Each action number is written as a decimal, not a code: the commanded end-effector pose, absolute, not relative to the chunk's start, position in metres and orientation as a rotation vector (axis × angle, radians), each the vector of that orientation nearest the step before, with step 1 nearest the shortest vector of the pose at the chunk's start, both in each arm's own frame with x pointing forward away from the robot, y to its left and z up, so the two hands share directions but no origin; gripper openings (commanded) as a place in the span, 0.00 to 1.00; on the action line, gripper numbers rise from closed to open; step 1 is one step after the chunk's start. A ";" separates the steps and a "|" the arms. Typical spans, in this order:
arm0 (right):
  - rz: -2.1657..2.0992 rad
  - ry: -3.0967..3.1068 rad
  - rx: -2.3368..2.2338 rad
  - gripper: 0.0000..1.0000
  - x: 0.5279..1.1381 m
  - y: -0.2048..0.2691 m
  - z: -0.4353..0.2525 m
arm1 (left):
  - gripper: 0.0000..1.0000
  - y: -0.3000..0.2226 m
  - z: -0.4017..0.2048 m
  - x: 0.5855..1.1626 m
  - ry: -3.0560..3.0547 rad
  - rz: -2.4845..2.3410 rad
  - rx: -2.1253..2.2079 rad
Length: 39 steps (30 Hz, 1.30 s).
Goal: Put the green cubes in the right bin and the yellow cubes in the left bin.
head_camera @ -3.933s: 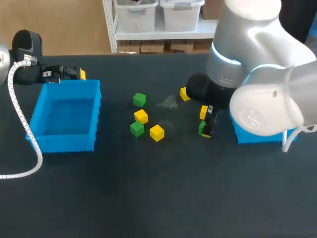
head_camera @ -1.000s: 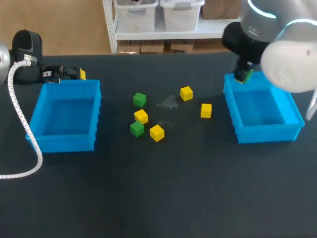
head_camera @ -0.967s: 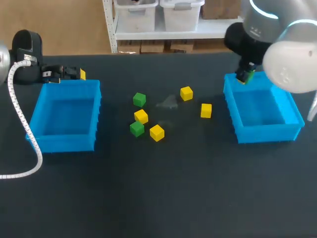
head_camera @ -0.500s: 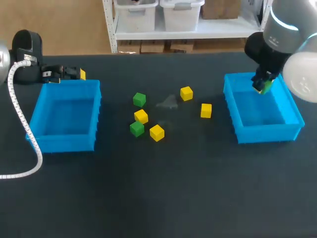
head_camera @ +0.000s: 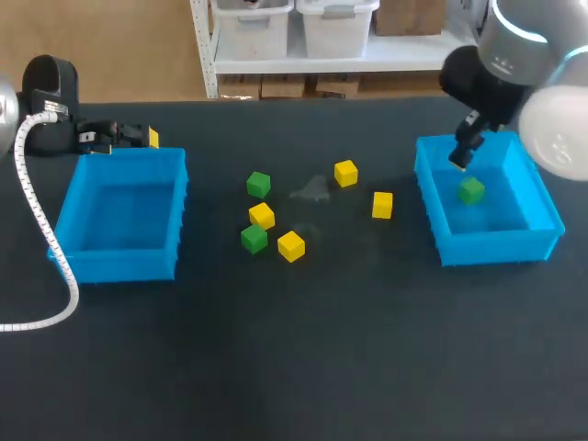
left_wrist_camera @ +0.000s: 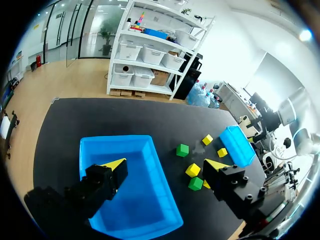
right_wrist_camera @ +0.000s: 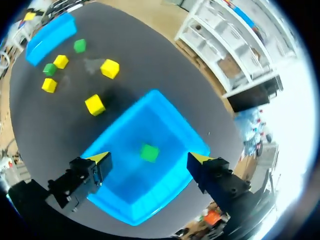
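Evidently the right gripper [right_wrist_camera: 148, 159] hangs released above the right bin [head_camera: 432, 197] because a green cube [head_camera: 471, 190] lies inside as the task wants, while the left gripper [left_wrist_camera: 165, 165], spread empty, sits at the left bin [head_camera: 119, 262] ready for yellow cubes [head_camera: 290, 245]

No writing, label or number is legible on the left bin [head_camera: 119, 262], right bin [head_camera: 496, 249] or cubes [head_camera: 291, 245].

place: robot lab | signs: right arm [head_camera: 528, 55]; black table [head_camera: 276, 367]; left bin [head_camera: 119, 262]; right bin [head_camera: 501, 248]
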State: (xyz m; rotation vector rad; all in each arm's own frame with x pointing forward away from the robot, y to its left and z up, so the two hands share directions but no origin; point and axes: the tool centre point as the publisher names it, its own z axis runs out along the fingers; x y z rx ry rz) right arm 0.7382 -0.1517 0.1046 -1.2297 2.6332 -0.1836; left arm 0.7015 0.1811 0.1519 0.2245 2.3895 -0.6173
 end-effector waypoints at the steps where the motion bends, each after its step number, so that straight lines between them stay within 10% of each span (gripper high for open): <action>1: -0.201 2.640 -1.314 1.00 0.752 -0.127 0.115 | 1.00 0.182 0.151 0.701 2.383 -0.625 0.227; 39: -0.077 2.310 -1.981 1.00 0.726 0.090 0.092 | 1.00 0.182 0.151 0.701 2.383 -0.625 0.227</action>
